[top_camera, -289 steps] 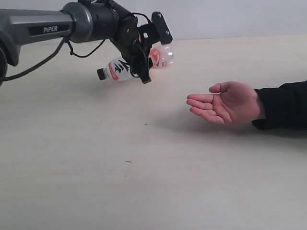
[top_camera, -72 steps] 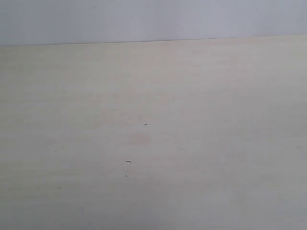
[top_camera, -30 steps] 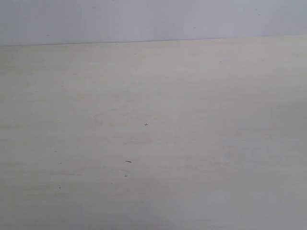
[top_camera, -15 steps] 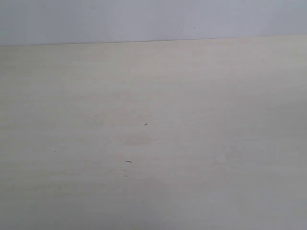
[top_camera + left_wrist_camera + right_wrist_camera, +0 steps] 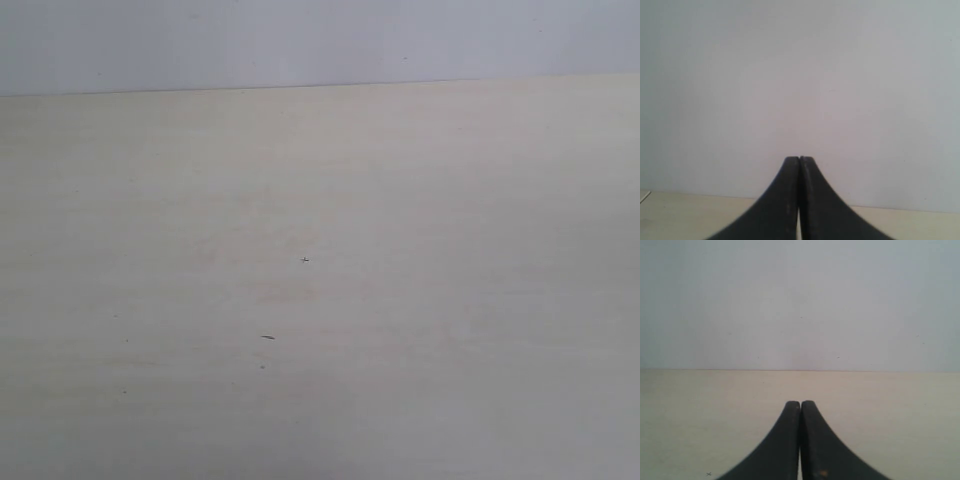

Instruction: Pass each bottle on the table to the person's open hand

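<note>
The pale beige table [image 5: 420, 300] fills the exterior view with only a few tiny dark specks on it. No bottles show in any view, and the person's open hand is out of view. Neither arm appears in the exterior view. In the left wrist view my left gripper [image 5: 799, 159] is shut, its black fingers pressed together with nothing between them, against a plain grey wall. In the right wrist view my right gripper [image 5: 800, 403] is likewise shut and holds nothing, over the table [image 5: 900, 410].
A plain grey wall [image 5: 320, 40] runs behind the table's far edge. A strip of table [image 5: 680, 215] shows low in the left wrist view.
Nothing has visibly changed over the last seconds. Much earlier, the left arm held the pink-red bottle near an open hand; arm, bottle and hand are gone from view now.
</note>
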Motion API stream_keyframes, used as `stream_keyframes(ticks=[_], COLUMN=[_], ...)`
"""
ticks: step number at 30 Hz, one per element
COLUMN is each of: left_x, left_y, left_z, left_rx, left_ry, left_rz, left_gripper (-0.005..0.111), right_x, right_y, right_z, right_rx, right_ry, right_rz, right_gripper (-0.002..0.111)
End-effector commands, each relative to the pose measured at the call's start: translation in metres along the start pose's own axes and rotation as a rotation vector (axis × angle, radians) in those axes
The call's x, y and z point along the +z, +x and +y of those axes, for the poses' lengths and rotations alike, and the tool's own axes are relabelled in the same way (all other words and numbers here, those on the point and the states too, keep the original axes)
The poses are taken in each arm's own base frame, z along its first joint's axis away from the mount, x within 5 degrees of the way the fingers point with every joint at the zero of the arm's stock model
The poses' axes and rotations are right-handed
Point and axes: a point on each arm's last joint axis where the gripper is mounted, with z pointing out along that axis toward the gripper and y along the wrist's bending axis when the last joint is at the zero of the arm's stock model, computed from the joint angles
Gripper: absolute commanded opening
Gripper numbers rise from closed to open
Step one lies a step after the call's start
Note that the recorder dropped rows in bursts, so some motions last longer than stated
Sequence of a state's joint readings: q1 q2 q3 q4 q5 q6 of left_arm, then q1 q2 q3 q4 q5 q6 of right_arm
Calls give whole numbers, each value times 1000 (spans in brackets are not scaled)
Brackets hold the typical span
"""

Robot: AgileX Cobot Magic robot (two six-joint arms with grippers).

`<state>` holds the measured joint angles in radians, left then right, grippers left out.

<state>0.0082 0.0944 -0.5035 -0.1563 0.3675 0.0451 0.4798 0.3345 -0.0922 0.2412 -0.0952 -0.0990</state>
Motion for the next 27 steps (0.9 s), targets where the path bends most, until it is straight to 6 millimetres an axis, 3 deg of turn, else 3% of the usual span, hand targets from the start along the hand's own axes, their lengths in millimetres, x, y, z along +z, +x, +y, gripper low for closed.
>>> stream_keyframes(ticks=[1, 5, 11, 27], left_x=[-7, -16, -12, 11], left_y=[-1, 1, 14, 80], left_z=[1, 1, 2, 13], left_rx=[33, 60, 110, 104], left_ry=[-11, -16, -21, -45], left_rz=[-41, -80, -50, 9], left_gripper=[0, 0, 0, 0], right_x=[-1, -1, -1, -1], right_y=[0, 0, 0, 1], right_z=[0, 0, 0, 0], right_rx=[-8, -8, -8, -8], right_ry=[3, 3, 3, 2], right_rz=[-11, -11, -11, -5], right_gripper=[0, 0, 0, 0])
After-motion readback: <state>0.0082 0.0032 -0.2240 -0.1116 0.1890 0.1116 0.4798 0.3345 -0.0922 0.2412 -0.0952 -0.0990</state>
